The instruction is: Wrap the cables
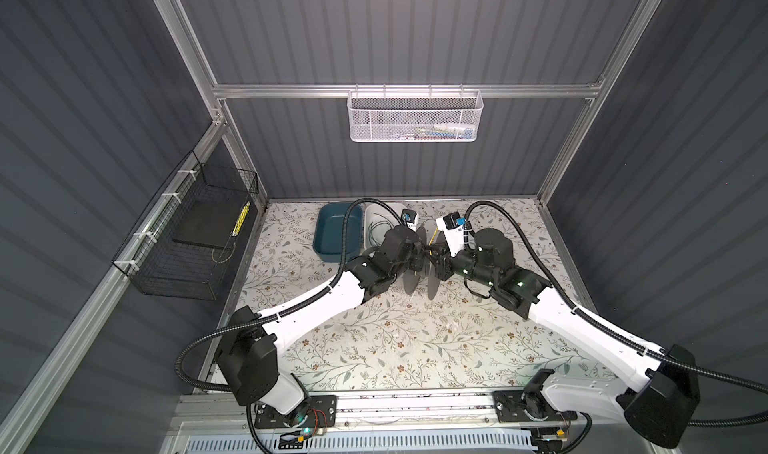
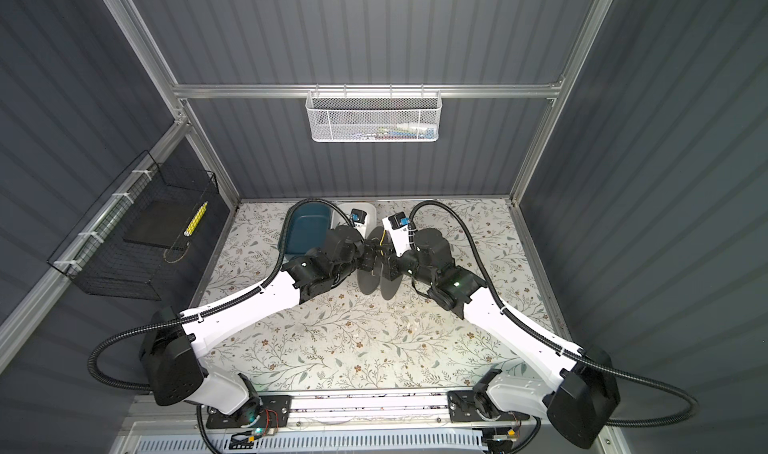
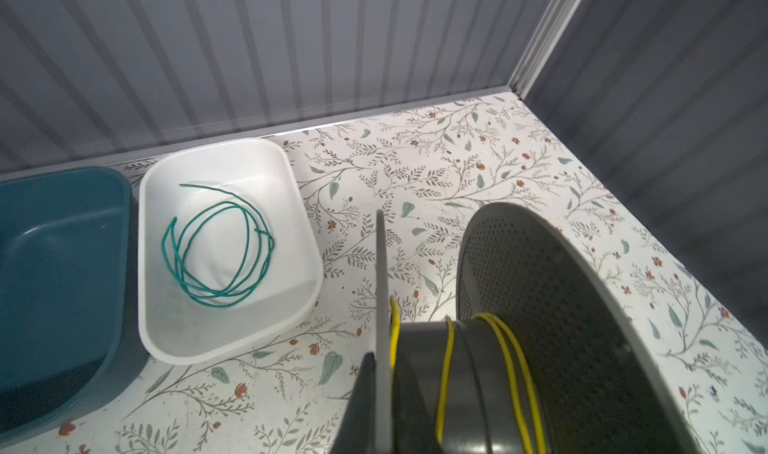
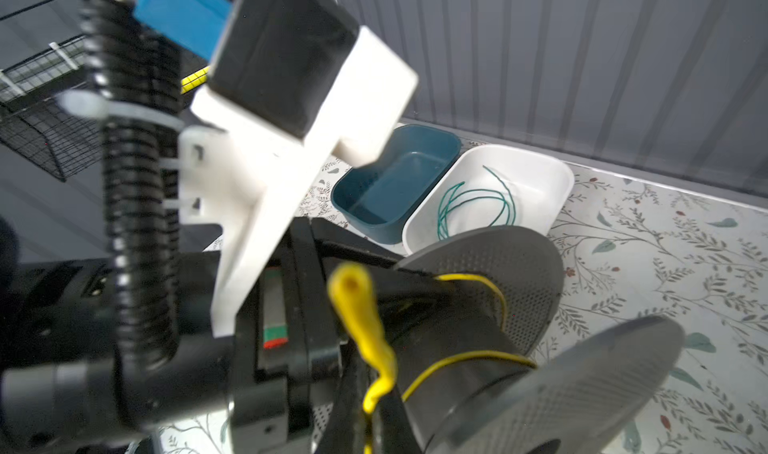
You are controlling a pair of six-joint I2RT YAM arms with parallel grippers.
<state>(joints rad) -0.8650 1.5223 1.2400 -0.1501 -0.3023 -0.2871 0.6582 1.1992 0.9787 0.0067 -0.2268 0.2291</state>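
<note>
1. A black wire basket [image 1: 187, 244] hangs on the left wall, off the floral table [image 1: 395, 348].
2. A teal bin [image 3: 62, 244] sits at the back of the table.
3. A white bin [image 3: 232, 331] stands just beside the teal bin, on its right.
4. The green cable [image 3: 214, 298] lies in the white bin, loosely coiled in several loops on its floor. One loose end points out of the coil.
5. The left gripper [image 1: 419, 250] reaches to mid-table with its jaws pressed almost together on the spool. In the left wrist view one dark finger [image 3: 359, 398] lies against the thin edge of the near flange.
6. The grey spool [image 3: 540, 289] sits between the two grippers, right of the white bin. Its two perforated flanges stand on edge. Whether it touches the table I cannot tell.
7. The yellow cable [image 3: 446, 360] runs in a few separate turns round the spool's hub, well apart from the green cable.
8. The right gripper [image 1: 436, 251] meets the spool from the right. Its jaws are pressed together, pinching the yellow cable's free end, which sticks up out of the fingers toward the wrist camera.
</note>
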